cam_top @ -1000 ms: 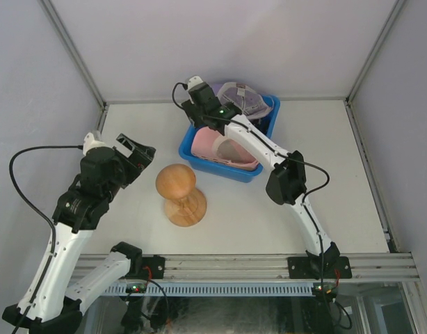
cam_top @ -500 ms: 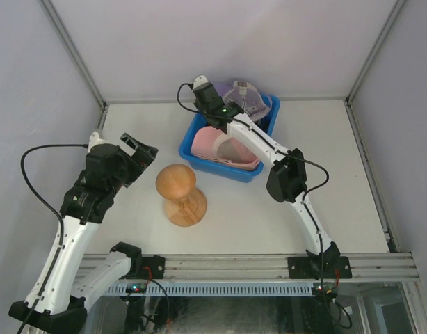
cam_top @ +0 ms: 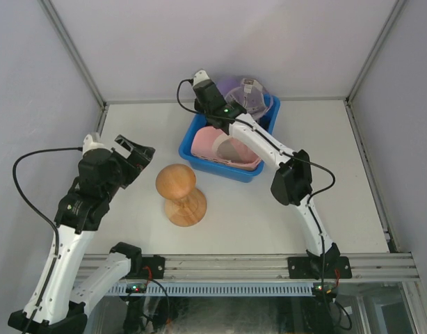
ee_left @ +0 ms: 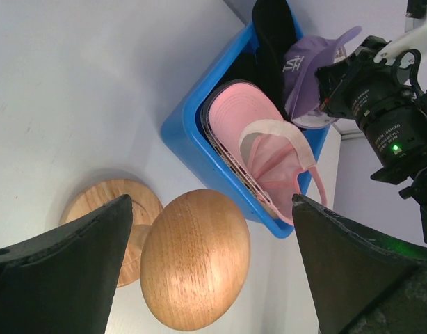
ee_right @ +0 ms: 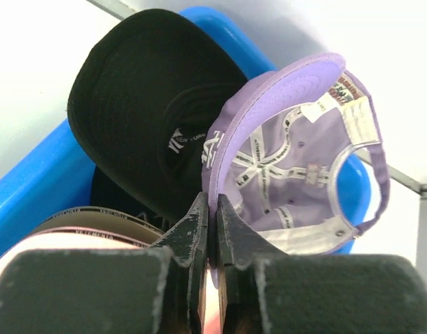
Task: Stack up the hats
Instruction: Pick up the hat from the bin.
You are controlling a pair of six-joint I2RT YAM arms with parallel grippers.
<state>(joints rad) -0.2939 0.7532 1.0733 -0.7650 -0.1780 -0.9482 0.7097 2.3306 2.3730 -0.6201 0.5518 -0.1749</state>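
The right gripper (ee_right: 212, 203) is pinched shut on the rim of the lavender cap (ee_right: 297, 139), whose inside shows, at the far end of the blue bin (cam_top: 188, 149) beside the black cap (ee_right: 130, 97). The left gripper (cam_top: 135, 147) hangs wide open and holds nothing, near the wooden stand (cam_top: 177, 186).

Bright, even light, soft shadows, blurred wrist-view foregrounds.

Lavender cap (ee_right: 291, 149), black cap (ee_right: 130, 83), pink cap (ee_left: 250, 115) perhaps beige-banded, blue bin (ee_left: 189, 142).
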